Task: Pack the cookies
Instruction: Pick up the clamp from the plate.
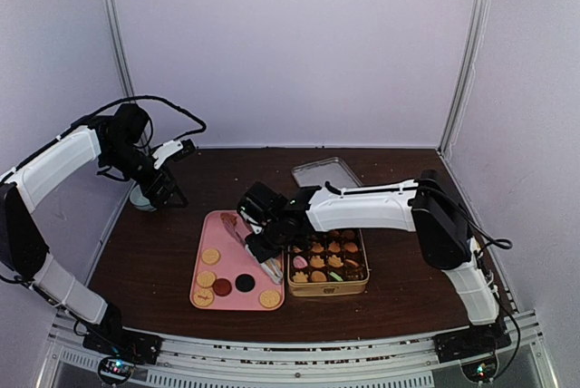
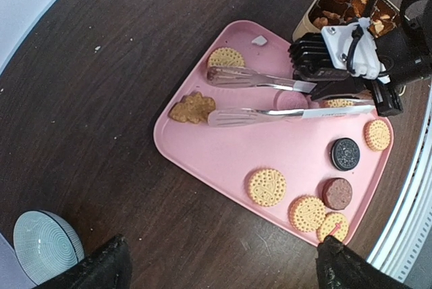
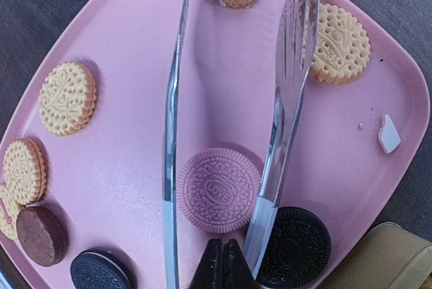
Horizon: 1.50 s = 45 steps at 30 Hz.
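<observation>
The right gripper [image 3: 223, 269] is closed on nothing between the arms of silver metal tongs [image 3: 290, 86], which lie around a round pink cookie [image 3: 219, 189] on the pink plastic tray [image 3: 223, 86]. Next, the tongs should pinch and lift it. The left gripper [image 2: 229, 265] is wide open and empty.

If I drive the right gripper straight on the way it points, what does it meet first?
Most likely the pink cookie, lying on the pink tray just ahead of the right gripper, between the arms of the tongs. Height is hard to judge, so the gripper could touch the tray first.

One black cookie [image 3: 302, 252] lies partly under the tongs [image 3: 287, 100]; the frame edge crops the gold tin [image 3: 381, 262].
</observation>
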### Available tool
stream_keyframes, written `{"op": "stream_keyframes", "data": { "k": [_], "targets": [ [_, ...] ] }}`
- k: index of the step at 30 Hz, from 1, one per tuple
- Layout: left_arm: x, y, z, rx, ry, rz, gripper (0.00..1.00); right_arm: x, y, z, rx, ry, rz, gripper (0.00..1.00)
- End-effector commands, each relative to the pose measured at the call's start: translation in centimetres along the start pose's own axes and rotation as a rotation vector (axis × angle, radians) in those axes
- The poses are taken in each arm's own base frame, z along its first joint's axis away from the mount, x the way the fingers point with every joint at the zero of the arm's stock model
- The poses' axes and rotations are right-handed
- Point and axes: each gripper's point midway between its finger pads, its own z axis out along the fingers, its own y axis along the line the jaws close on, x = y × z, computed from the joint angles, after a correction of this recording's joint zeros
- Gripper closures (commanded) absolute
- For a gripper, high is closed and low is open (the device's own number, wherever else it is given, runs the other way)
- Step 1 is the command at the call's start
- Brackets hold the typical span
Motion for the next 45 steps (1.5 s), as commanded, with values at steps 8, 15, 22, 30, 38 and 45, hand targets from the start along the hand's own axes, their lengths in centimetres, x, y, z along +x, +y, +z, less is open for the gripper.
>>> {"op": "stream_keyframes", "data": {
  "k": [8,15,22,30,38,45],
  "targets": [
    [-0.6,-0.8,-0.5,0.022,-0.040,0.031,0.02,-1.4,-1.0,-2.3,0.051,-0.053,0.008,0.91],
    [-0.5,-1.0,-0.4,0.033,-0.038,0.030,0.02,-2.5,-0.5,-3.3,0.016,-0.067,0.008,0.85],
    [-0.3,-1.3,-0.3,0.046,-0.038,0.041,0.02,-1.5,-0.5,-2.4,-0.028,-0.031,0.024,0.83],
    [-0.3,-2.8,0.1,0.131,-0.063,0.079,0.02,-0.3,-1.2,-2.0,-0.026,0.012,0.020,0.84],
    [-0.1,-3.3,0.1,0.157,-0.061,0.087,0.02,-3.8,-0.6,-6.5,-0.076,-0.094,0.032,0.77],
    [0.0,-3.6,0.3,0.179,-0.059,0.090,0.02,-3.1,-2.1,-5.1,-0.036,-0.059,0.053,0.76]
  ]
}}
